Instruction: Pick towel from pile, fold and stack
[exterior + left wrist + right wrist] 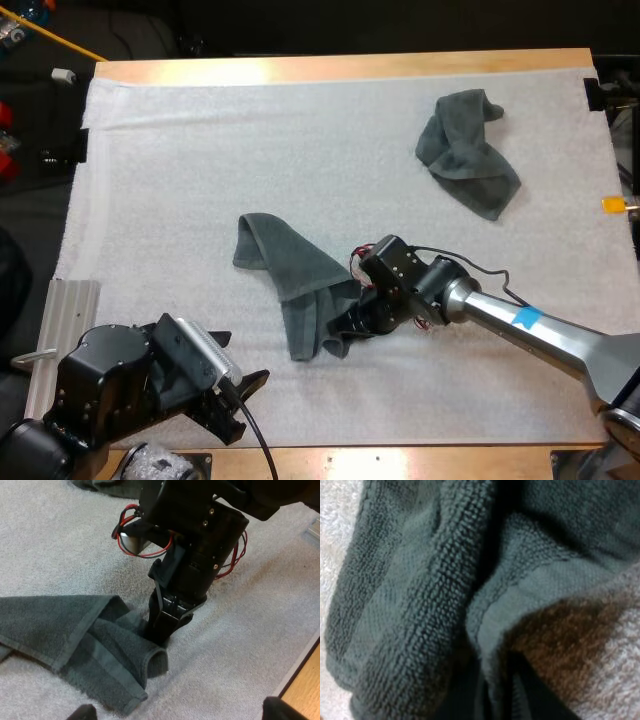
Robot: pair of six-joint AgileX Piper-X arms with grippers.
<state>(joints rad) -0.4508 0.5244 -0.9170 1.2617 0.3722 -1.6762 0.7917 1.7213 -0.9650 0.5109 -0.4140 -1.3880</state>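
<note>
A dark grey-green towel (290,285) lies partly doubled over in the middle of the white mat, one end folded back at the upper left. My right gripper (347,322) is down on its lower right edge, shut on a bunch of the cloth (445,590). The left wrist view has that gripper (160,627) standing at the towel's (75,630) folded corner. A second, crumpled towel (468,150) sits at the far right of the mat. My left gripper (245,405) hovers near the table's front left, open, its fingertips (84,712) wide apart and clear of the towel.
A ribbed metal rail (62,325) lies along the mat's left edge beside my left arm. The wooden table edge (400,462) runs close in front. Bare mat (250,150) spreads over the far left half.
</note>
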